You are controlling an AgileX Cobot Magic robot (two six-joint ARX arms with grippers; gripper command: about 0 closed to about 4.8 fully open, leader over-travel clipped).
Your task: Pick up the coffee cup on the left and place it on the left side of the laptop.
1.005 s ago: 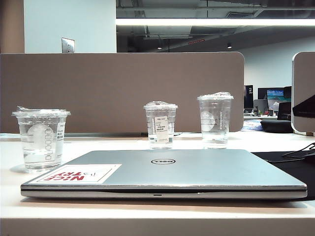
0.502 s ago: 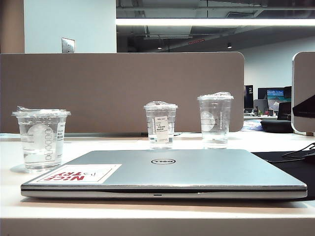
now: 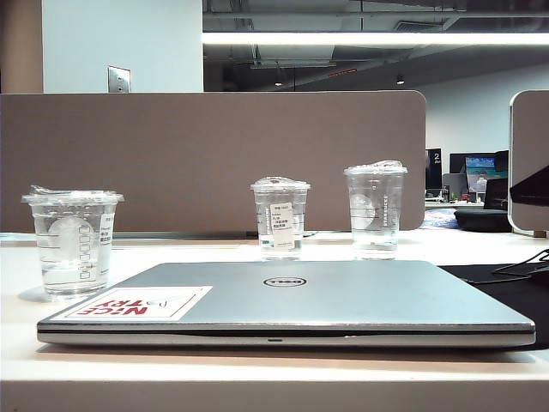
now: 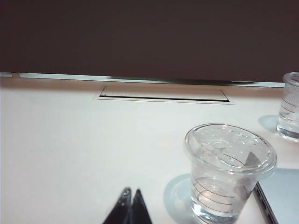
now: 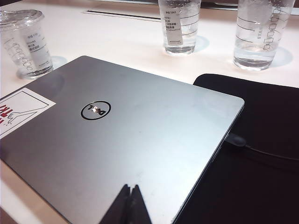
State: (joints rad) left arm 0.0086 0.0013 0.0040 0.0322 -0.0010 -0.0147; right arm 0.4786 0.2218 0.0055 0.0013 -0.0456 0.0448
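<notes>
Your target, the coffee cup (image 3: 73, 243), stands upright on the white tabletop (image 3: 257, 251), just beside the laptop's (image 3: 292, 300) left back corner, behind the "NICE TRY" sticker (image 3: 137, 303). It is squat and clear under a flat crinkled lid, and it looks to hold clear liquid in its lower part (so lift it level).

Your left end effector (image 4: 131, 205) has its fingers pressed together with nothing between them. It hovers low over bare tabletop, with the coffee cup (image 4: 228, 171) just off to one side and free of contact. Judging by this, the pick has not begun: you need to spread those fingers before closing in on the cup wall.

Your right end effector (image 5: 131, 203) is also pinched together and empty, poised above the closed laptop (image 5: 117, 140) lid, well clear of the cups. It seems parked out of the way.

Two other cups stand behind the laptop, the dome-lidded cup (image 3: 280, 218) with a white label and the tallest cup (image 3: 375, 210), both partly filled too. Leave those alone.
</notes>
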